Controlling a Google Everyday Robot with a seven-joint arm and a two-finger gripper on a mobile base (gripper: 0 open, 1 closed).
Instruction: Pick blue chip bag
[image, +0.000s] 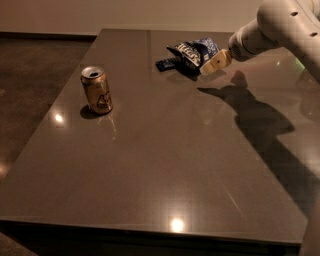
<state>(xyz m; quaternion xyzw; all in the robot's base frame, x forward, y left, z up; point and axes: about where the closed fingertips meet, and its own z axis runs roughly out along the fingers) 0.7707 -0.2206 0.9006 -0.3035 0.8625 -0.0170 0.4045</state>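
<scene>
Pincer (215, 63) at rt edge of blue chip bag (191, 51), far side of desk (165, 165); grip state can't tell. Gold can (97, 90) well apart.

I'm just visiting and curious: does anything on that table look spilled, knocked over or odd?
Nothing stands out. The gold can stands upright, with no spill around it. The blue chip bag lies crumpled near the far edge of the table, with the gripper close at its side.
</scene>
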